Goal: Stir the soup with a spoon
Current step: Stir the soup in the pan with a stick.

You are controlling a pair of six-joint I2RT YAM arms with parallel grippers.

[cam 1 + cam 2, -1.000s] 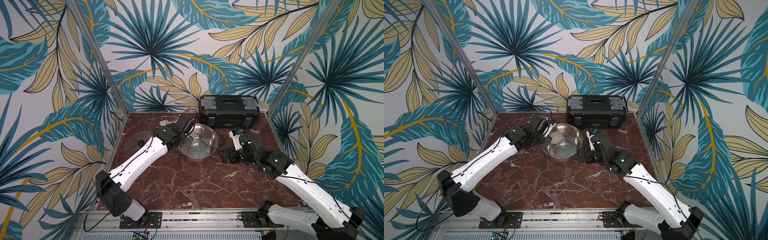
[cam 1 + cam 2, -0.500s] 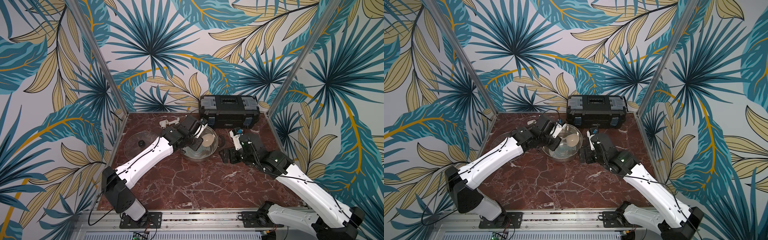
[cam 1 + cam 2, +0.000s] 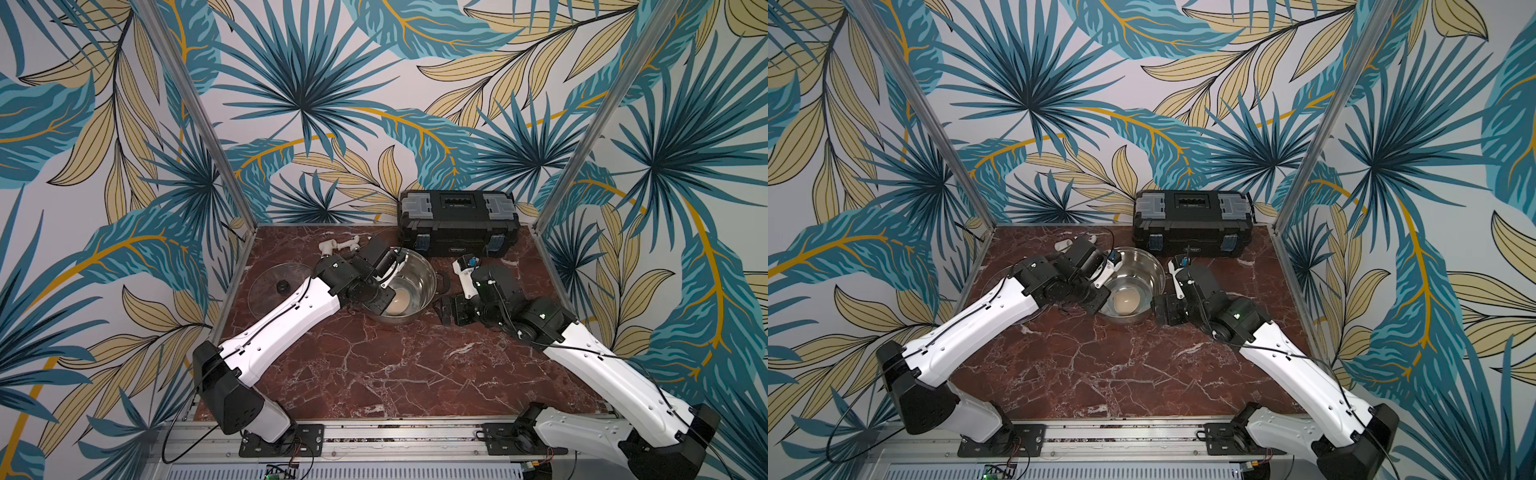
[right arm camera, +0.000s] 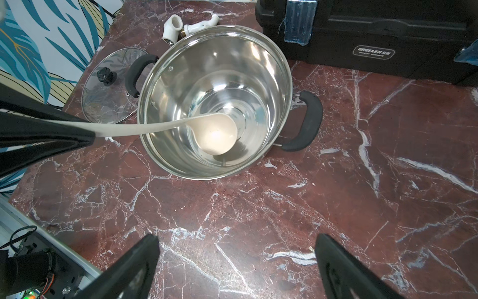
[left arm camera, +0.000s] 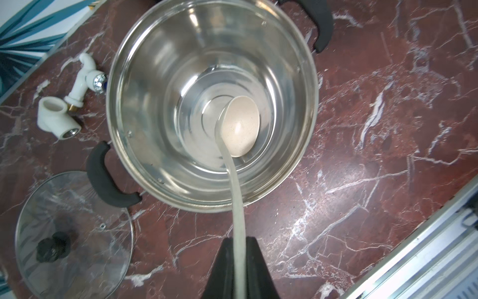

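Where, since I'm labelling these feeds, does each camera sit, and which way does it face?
Both top views: high at the front, looking down and back over the table; both arms show.
Left wrist: on the left arm, looking down into the pot; left claw shut on the spoon.
Right wrist: beside the pot, looking down at it; open right claw shows.
Shared: both wrist views show pot, spoon and lid.

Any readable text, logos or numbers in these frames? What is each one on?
"GREENER": badge on the front of the black toolbox, in the right wrist view. The characters after this word are unclear.
Smaller line under it on the same badge: too blurred to read.
In both top views the badge is too small to read.
No other legible text, numbers or signs.
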